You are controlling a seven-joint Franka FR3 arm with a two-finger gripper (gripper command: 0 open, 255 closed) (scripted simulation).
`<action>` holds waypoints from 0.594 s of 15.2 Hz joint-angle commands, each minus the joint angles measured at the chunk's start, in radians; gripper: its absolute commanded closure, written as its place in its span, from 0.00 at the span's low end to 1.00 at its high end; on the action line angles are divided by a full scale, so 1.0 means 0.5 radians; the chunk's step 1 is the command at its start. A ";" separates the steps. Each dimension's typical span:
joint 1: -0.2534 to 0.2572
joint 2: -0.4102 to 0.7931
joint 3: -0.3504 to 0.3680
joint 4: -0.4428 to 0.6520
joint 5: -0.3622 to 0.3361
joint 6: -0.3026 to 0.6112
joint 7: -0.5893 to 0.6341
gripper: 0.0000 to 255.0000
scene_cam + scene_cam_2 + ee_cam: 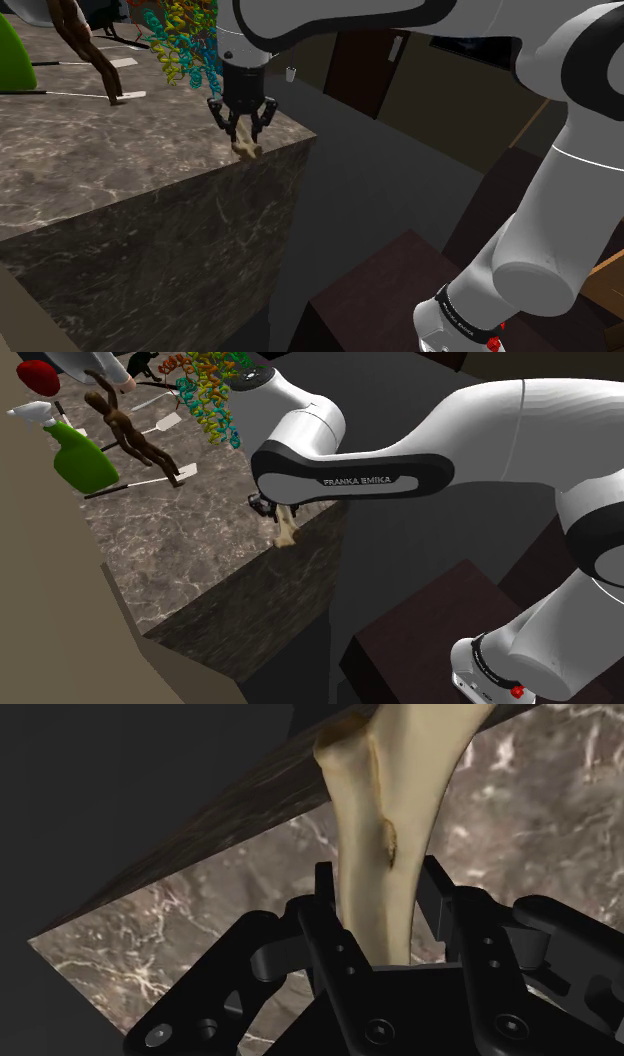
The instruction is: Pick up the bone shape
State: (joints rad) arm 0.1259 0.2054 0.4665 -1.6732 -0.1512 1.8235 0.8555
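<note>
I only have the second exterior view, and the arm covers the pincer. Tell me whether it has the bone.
Observer: In the wrist view the pincer is shut on the bone, with both fingers against its shaft.
Operator: Say where along the bone it grips.
Observer: Near one end. Most of the shaft runs out beyond the fingertips.
Operator: Give me the pincer's pose.
Observer: In the shoulder view it points down over the corner of the marbled counter, and the bone hangs tilted beneath it. I cannot tell whether the bone's lower end is clear of the top.
</note>
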 commanded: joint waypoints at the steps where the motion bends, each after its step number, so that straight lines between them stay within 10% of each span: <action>1: 0.003 -0.003 0.002 0.042 0.003 -0.044 -0.002 1.00; 9: 0.014 -0.004 0.009 0.256 0.008 -0.259 -0.017 1.00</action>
State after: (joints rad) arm 0.1325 0.2038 0.4705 -1.5606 -0.1475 1.7100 0.8488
